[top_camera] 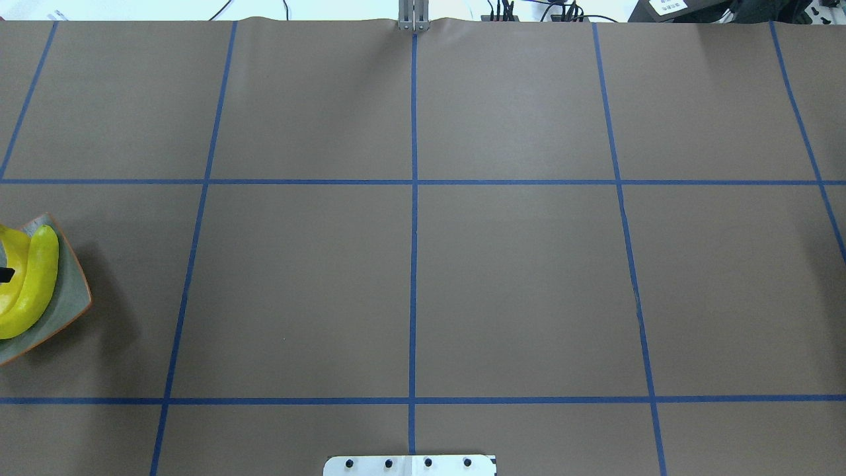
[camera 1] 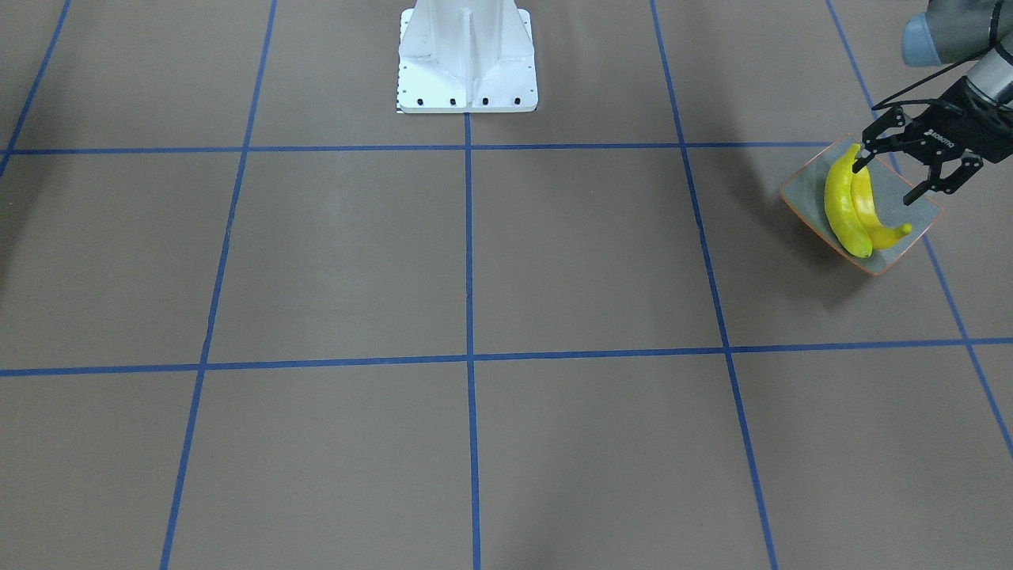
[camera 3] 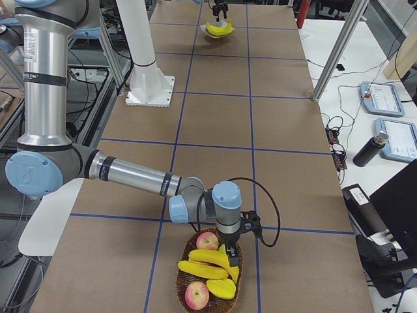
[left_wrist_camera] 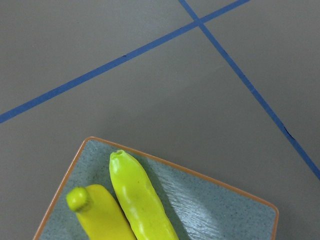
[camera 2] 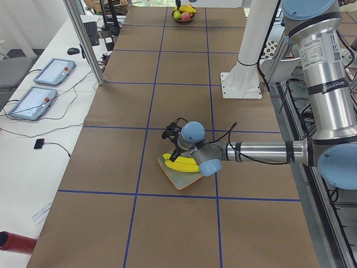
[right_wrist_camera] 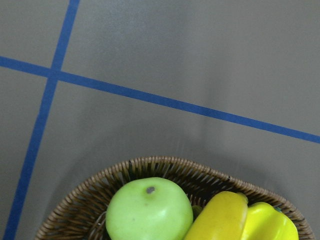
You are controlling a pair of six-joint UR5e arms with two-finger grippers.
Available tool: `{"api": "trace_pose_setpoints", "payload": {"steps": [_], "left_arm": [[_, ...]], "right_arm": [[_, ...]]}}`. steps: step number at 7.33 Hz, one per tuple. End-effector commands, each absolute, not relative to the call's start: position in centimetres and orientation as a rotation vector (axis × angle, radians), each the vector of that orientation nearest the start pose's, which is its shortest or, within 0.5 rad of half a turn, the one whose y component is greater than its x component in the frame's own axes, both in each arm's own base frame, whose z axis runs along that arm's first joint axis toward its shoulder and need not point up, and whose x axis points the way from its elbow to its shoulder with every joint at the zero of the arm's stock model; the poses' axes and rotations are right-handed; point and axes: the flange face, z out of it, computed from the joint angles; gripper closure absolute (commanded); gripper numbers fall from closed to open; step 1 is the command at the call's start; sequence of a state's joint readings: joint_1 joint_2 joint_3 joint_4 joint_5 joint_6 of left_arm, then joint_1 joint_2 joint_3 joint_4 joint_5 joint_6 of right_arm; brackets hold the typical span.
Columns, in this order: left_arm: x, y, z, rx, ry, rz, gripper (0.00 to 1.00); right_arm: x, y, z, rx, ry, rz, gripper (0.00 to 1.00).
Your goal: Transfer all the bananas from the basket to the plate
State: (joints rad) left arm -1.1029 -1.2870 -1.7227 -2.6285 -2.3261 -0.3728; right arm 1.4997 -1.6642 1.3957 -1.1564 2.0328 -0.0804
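Note:
Two bananas lie side by side on the square grey-green plate [camera 1: 806, 190] at the table's left end: a greener one [camera 1: 840, 210] and a deeper yellow one [camera 1: 872, 220]. My left gripper [camera 1: 886, 178] hangs open and empty just above them, one fingertip near the greener banana's stem end. The left wrist view shows the plate [left_wrist_camera: 210, 200] and both bananas [left_wrist_camera: 140, 200]. More bananas [camera 3: 202, 268] lie in the wicker basket [camera 3: 179, 277] at the right end. My right gripper [camera 3: 228, 251] points down into the basket over the bananas; it is open.
The basket [right_wrist_camera: 165, 167] also holds a green apple [right_wrist_camera: 150, 210] and two reddish apples [camera 3: 207, 241]. The white arm pedestal [camera 1: 467, 55] stands at the robot's side of the table. Blue tape lines grid the brown table.

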Motion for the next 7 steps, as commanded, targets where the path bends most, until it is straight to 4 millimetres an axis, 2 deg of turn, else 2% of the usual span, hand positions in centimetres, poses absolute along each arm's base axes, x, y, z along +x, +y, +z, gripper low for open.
{"api": "trace_pose_setpoints", "payload": {"steps": [1, 5, 7], "left_arm": [[11.91, -38.01, 58.16, 0.529, 1.003, 0.437, 0.00], [12.06, -38.30, 57.79, 0.535, 1.006, 0.439, 0.00], [12.11, -38.42, 57.75, 0.538, 1.005, 0.439, 0.00]], "right_arm": [[5.86, -44.64, 78.03, 0.117, -0.435, -0.183, 0.18], [5.23, -44.55, 78.56, 0.099, -0.439, -0.185, 0.18], [5.10, -45.26, 77.91, 0.112, -0.447, -0.186, 0.18]]}}
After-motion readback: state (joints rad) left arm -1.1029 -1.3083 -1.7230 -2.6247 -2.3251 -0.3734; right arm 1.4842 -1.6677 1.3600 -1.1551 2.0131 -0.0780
